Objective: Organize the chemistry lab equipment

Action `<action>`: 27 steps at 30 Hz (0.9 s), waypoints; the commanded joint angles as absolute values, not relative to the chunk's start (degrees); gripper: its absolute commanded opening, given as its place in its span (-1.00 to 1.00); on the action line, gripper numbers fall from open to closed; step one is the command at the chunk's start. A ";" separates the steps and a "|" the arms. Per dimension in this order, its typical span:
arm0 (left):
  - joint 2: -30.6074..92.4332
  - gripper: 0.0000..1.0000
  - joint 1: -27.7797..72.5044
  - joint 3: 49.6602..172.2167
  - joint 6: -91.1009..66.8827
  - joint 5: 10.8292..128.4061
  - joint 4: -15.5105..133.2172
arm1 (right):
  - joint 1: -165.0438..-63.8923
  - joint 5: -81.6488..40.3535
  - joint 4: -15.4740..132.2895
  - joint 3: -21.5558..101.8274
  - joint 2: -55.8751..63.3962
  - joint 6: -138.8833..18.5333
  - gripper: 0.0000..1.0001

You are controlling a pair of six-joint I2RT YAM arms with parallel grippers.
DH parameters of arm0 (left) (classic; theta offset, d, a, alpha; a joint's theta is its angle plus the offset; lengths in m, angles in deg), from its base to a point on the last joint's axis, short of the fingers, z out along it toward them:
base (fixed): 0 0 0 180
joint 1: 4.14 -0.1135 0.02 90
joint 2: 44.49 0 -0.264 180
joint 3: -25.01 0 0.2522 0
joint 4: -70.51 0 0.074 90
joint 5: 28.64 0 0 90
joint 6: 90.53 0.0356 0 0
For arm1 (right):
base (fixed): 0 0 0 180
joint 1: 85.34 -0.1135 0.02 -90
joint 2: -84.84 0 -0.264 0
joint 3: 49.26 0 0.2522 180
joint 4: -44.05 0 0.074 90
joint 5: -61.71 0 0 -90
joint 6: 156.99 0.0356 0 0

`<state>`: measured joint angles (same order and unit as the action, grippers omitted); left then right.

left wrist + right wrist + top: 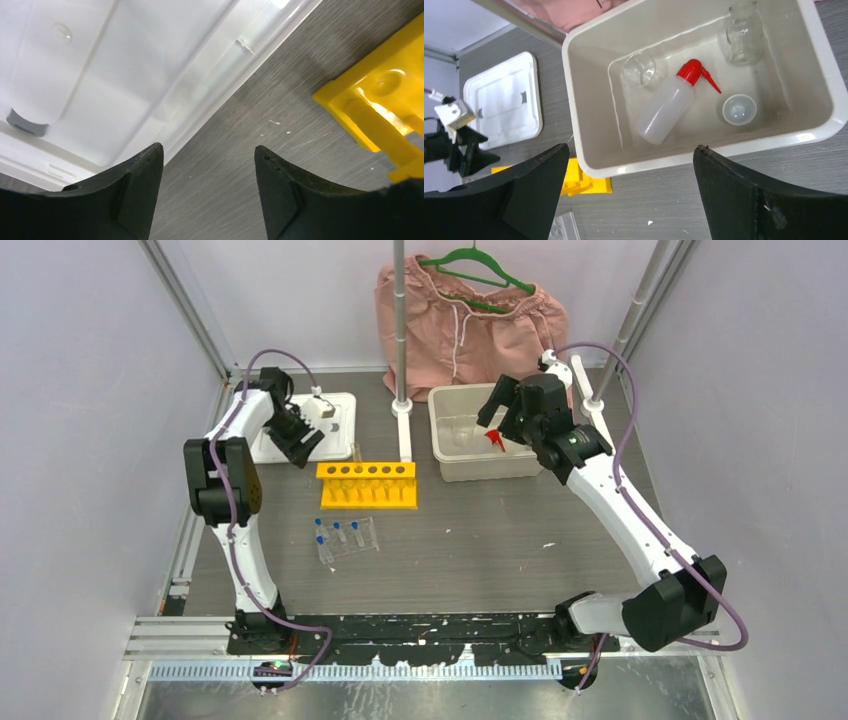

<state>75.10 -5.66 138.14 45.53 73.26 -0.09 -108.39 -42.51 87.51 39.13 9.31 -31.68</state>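
Right jaws wide apart, empty, above tray (pixel 724 150); bottle (pixel 664 112) lies inside it, beyond the gap. Left jaws spread, empty, over bench (pixel 240 130); rack (pixel 380 95) alongside.

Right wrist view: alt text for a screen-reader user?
A white squeeze bottle with a red nozzle lies on its side in a plastic tray, among three small clear beakers. The right end effector is open at the bottom of the frame.

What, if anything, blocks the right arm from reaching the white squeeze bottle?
Probably nothing, so yes: the open right gripper hangs above the tray, where the squeeze bottle lies uncovered on its side.
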 commanded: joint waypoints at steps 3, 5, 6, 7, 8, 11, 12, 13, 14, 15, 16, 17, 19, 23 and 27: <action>77.03 0.23 -5.68 138.70 53.18 71.20 2.52 | -108.74 -35.21 83.13 37.39 13.78 -35.17 0.91; 77.54 0.16 -5.72 138.41 54.40 70.43 2.80 | -109.33 -35.12 84.02 37.23 14.03 -35.91 0.83; 77.66 0.12 -5.72 138.06 54.96 70.28 3.14 | -109.51 -35.06 84.06 36.82 14.38 -36.14 0.81; 77.75 0.09 -5.72 137.76 55.31 70.24 3.66 | -109.88 -35.01 83.86 35.88 14.82 -36.22 0.79; 77.83 0.05 -5.72 137.53 55.60 70.38 4.14 | -110.17 -34.86 83.58 35.16 15.28 -36.23 0.77; 78.09 -0.06 -5.72 137.76 56.54 71.37 4.50 | -111.02 -34.27 83.21 33.30 16.74 -36.14 0.71; 78.16 -0.10 -5.71 137.81 57.24 71.52 4.46 | -111.20 -34.02 83.32 32.91 17.13 -36.14 0.68; 78.24 -0.13 -5.72 137.76 57.95 71.42 4.48 | -111.25 -33.70 83.45 32.58 17.50 -36.13 0.66; 78.42 -0.14 -5.72 137.74 58.63 71.19 4.66 | -111.33 -33.25 83.56 32.27 18.08 -36.14 0.63; 78.57 -0.16 -5.72 137.80 59.25 70.92 4.59 | -111.50 -33.03 83.61 32.00 18.36 -36.14 0.61; 78.74 -0.18 -5.72 137.82 59.86 70.70 4.44 | -111.54 -32.73 83.79 31.80 18.83 -36.14 0.59; 78.93 -0.19 -5.72 137.82 60.46 70.60 3.98 | -111.61 -32.57 84.01 31.66 19.16 -36.14 0.58; 79.39 -0.23 -5.72 138.14 61.24 70.43 2.91 | -111.56 -32.31 84.57 31.73 19.57 -35.95 0.54; 79.80 -0.36 -5.72 137.61 61.76 70.55 1.32 | -111.55 -31.64 85.96 32.41 20.08 -36.01 0.50; 79.32 -0.48 -5.72 135.34 62.58 70.23 1.29 | -111.56 -31.27 86.61 32.67 20.54 -36.64 0.47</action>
<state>79.82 -5.66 136.90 60.40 70.35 2.56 -111.27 -32.43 86.94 31.39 18.60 -35.44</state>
